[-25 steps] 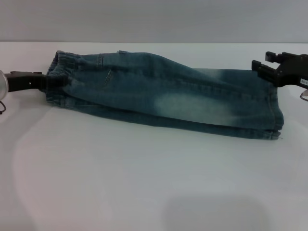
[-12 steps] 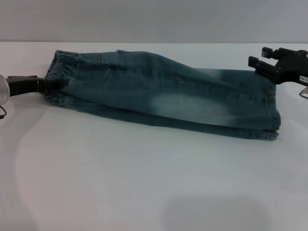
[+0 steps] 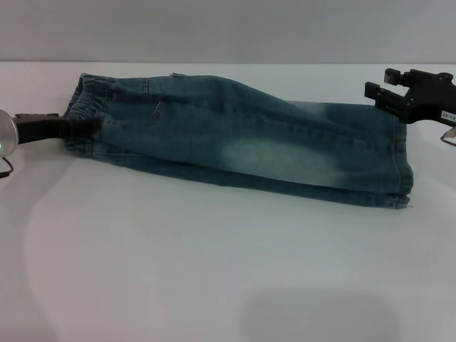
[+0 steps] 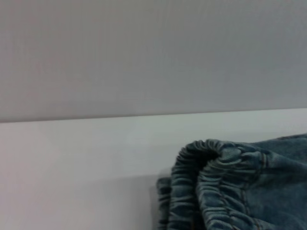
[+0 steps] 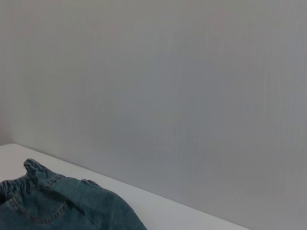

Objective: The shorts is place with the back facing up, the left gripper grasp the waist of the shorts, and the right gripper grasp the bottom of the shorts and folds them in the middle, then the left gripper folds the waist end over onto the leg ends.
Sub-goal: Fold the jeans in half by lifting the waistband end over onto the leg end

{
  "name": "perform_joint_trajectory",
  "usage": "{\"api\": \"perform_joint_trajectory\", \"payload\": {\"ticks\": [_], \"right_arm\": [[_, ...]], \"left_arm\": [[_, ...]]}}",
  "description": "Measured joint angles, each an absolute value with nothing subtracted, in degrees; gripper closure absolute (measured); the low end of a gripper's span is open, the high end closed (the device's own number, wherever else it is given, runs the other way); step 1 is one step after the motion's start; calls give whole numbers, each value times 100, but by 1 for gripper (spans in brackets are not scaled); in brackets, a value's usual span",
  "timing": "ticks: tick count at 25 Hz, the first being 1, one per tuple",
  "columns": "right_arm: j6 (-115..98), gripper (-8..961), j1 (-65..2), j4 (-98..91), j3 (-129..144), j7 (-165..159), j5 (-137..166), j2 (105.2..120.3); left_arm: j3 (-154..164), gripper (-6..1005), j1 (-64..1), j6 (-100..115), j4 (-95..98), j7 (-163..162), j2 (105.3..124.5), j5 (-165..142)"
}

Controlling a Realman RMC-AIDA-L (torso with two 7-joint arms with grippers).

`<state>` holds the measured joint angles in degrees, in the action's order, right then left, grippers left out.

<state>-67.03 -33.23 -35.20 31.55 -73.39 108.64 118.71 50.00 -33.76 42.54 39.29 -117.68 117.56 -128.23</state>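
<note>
The faded blue denim shorts (image 3: 235, 135) lie folded lengthwise on the white table (image 3: 214, 271). The gathered waist (image 3: 89, 107) is at the left and the flat leg hems (image 3: 407, 164) at the right. My left gripper (image 3: 71, 130) comes in from the left edge and is open at the lower corner of the waist. The left wrist view shows the puckered waistband (image 4: 211, 182) close up. My right gripper (image 3: 380, 82) hangs open just above and behind the far hem corner, holding nothing. In the right wrist view only a part of the shorts (image 5: 57, 206) appears.
A plain grey wall (image 3: 228, 28) runs behind the table's far edge. White tabletop stretches in front of the shorts. A soft shadow (image 3: 320, 313) lies on the near part of the table.
My right gripper has drawn up and back a little from the hem corner, staying open. My left gripper has sunk slightly at the waist, still open.
</note>
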Motion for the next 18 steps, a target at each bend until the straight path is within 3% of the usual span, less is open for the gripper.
{"api": "perform_joint_trajectory", "payload": {"ticks": [18], "right_arm": [[-6737, 494, -3319, -3440, 3155, -7339, 10774, 11882]], "left_arm": [[4991, 153, -3405, 4709, 4016, -11827, 11688, -12812]]}}
